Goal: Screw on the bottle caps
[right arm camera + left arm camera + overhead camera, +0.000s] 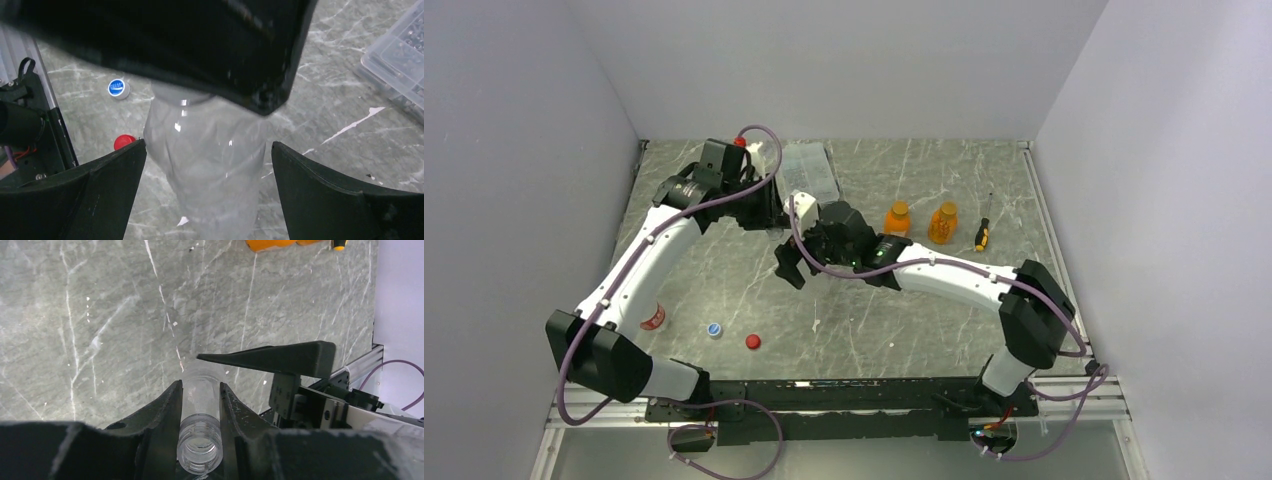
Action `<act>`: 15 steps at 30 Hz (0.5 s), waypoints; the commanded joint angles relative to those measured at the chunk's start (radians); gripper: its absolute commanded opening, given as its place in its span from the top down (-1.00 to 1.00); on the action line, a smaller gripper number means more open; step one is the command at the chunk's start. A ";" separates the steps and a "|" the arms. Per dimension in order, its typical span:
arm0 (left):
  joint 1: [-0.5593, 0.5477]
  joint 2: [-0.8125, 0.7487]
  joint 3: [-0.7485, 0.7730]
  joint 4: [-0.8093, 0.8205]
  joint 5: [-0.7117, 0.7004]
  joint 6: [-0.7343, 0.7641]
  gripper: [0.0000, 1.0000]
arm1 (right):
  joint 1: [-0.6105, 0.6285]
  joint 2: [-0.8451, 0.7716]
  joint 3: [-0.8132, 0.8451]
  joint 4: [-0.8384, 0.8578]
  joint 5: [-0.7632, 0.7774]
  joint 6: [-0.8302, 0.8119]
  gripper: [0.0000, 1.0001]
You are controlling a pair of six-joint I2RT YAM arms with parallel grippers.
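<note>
My left gripper [200, 384] is shut on the neck of a clear colourless bottle [200, 405]; its threaded mouth is open, with no cap on it. In the top view the left gripper [774, 218] is at the back middle, and the bottle is hidden between the arms. My right gripper [208, 144] is open, its fingers on either side of the bottle's body [210, 165]; in the top view it [791, 262] is just in front of the left one. A blue-and-white cap [714, 329] and a red cap [753, 341] lie front left, also seen in the right wrist view [118, 88] [124, 142]. Two orange bottles [896, 218] [943, 222] stand capped.
A clear compartment box [809, 172] lies at the back middle. A screwdriver [982, 235] lies right of the orange bottles. A clear bottle with a red label [653, 318] stands half hidden behind the left arm. Walls close in the table on three sides.
</note>
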 commanded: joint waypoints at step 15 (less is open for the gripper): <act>-0.030 -0.162 0.047 0.114 -0.194 0.037 -0.98 | -0.113 -0.052 0.063 -0.032 -0.016 0.331 0.38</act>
